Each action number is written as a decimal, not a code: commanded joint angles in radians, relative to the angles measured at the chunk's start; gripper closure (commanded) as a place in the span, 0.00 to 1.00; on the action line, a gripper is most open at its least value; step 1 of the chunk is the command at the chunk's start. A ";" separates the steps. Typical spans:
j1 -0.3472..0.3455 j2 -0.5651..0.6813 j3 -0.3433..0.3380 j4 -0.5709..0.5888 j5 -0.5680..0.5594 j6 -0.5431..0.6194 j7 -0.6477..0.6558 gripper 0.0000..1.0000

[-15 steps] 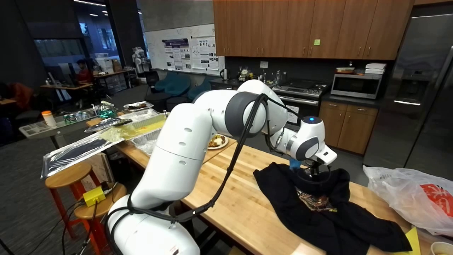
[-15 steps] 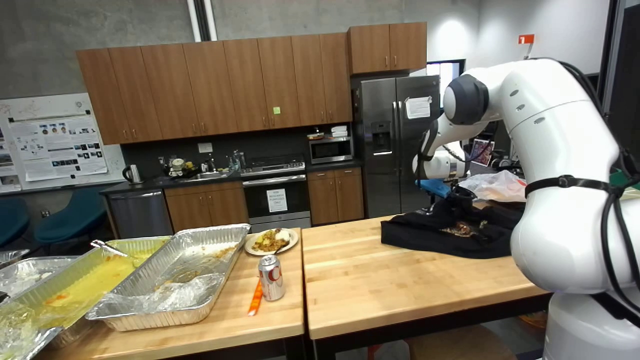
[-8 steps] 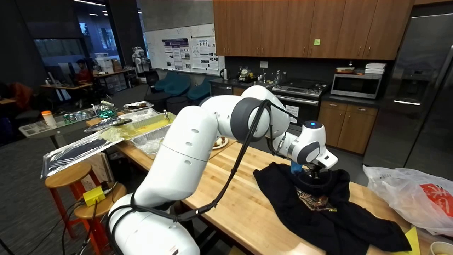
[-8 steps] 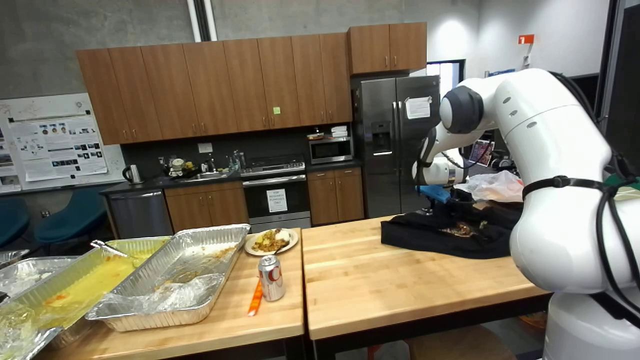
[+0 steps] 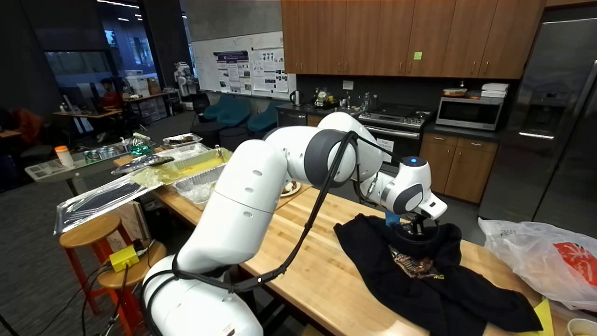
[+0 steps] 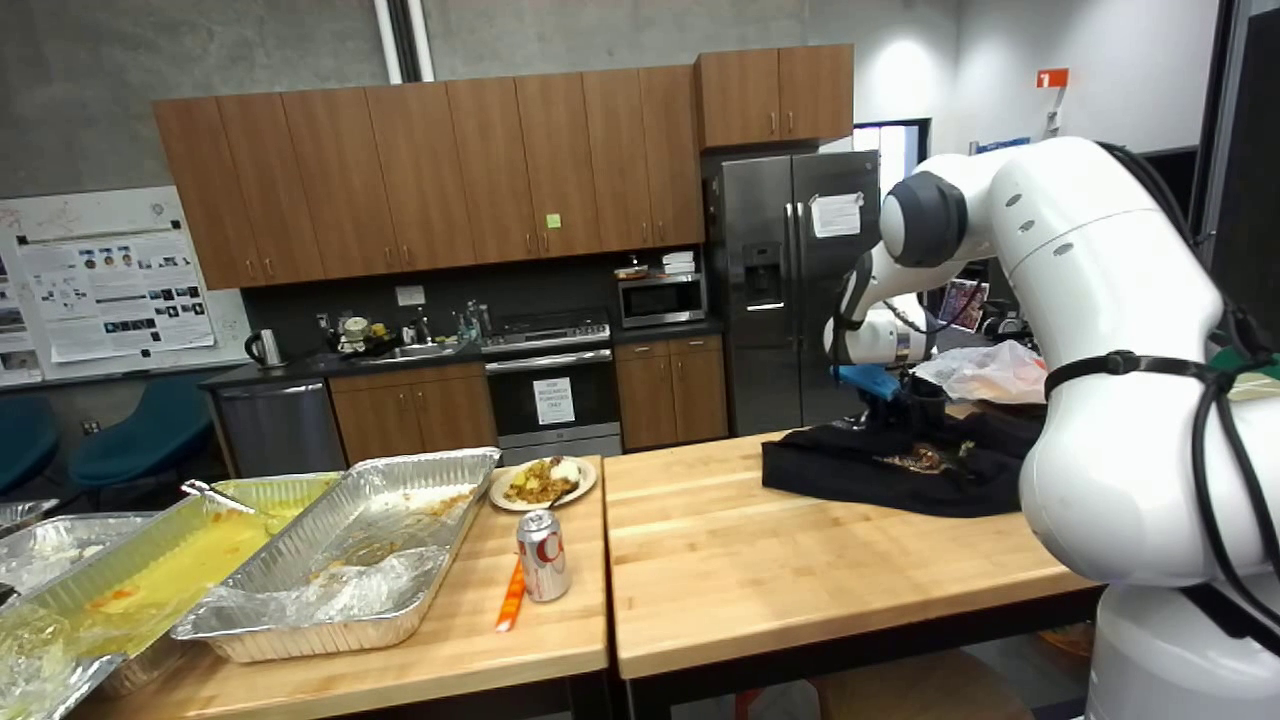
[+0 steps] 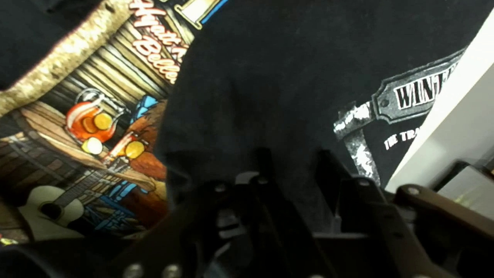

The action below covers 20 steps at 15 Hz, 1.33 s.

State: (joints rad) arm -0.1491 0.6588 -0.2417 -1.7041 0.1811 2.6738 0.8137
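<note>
Wooden table [image 5: 322,275]; black garment [image 5: 410,301] below gripper [image 7: 294,162], possibly touching.

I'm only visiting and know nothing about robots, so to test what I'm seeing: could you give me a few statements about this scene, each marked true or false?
1. The gripper points down at a black shirt. True.
2. The shirt is plain, with no print. False: it carries colourful pictures and lettering.
3. A silver soda can stands upright near a plate of food. True.
4. The soda can stands on the shirt. False: it stands on a wooden tabletop, away from the shirt.
5. A white plastic bag lies beside the shirt. True.
</note>
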 commanded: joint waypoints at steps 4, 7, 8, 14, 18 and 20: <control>0.001 -0.007 0.002 0.025 0.011 -0.015 -0.020 1.00; 0.008 -0.070 0.000 -0.020 0.006 -0.016 -0.032 0.68; 0.015 -0.097 -0.005 -0.043 -0.001 -0.011 -0.038 0.63; 0.028 -0.267 -0.015 -0.170 -0.017 -0.028 -0.088 0.22; 0.022 -0.340 -0.020 -0.255 -0.029 -0.052 -0.088 0.01; 0.014 -0.316 -0.028 -0.282 -0.041 0.003 -0.089 0.00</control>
State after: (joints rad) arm -0.1368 0.3642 -0.2526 -1.9125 0.1581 2.6354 0.7352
